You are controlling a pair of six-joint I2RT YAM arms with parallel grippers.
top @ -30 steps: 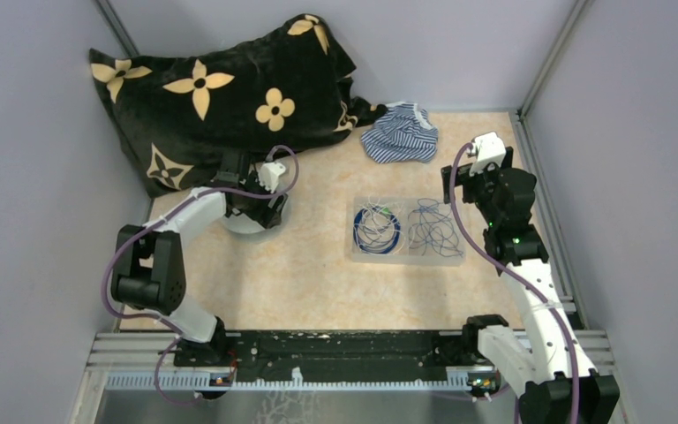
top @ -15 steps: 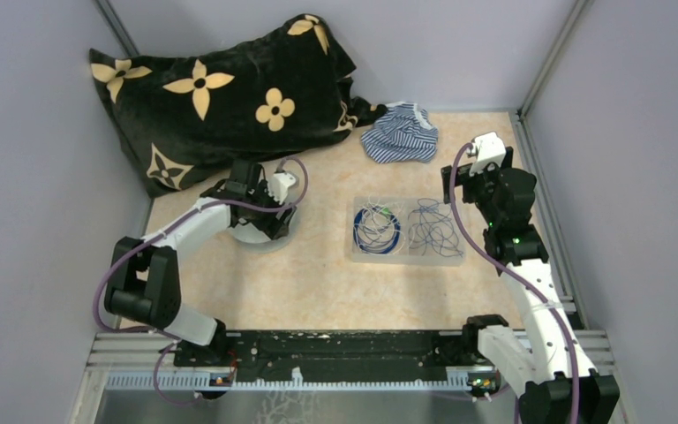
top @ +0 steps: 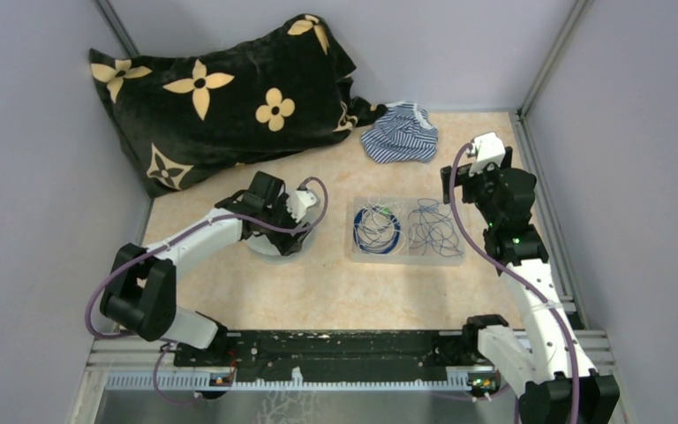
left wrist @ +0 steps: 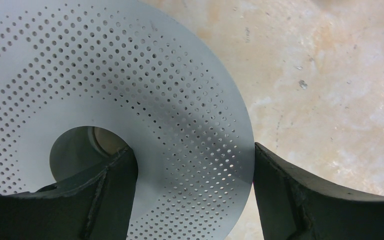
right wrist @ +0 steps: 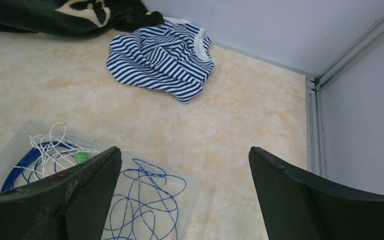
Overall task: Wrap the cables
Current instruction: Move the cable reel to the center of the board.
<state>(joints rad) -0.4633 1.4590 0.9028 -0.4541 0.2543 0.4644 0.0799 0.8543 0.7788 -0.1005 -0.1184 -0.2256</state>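
Where the left wrist view looks down, the left gripper point(left wrist: 192, 165) is seen clamped across a pale perforated spool point(left wrist: 145, 75): one finger is set inside the hub hole, the other against the outer rim. The spool is stood on the table point(top: 335, 283), left of a clear tray point(top: 406, 257). The cables point(right wrist: 40, 155) are kept in that tray: a blue-and-white coil point(top: 377, 230) with a green bit at left, and a loose blue tangle point(top: 433, 231) beside it. These seem not to touch, though the strands are too fine for certainty. The right gripper point(right wrist: 184, 152) is held spread wide and empty near the tray's far right corner. A striped cloth point(right wrist: 160, 60) is noted beyond.
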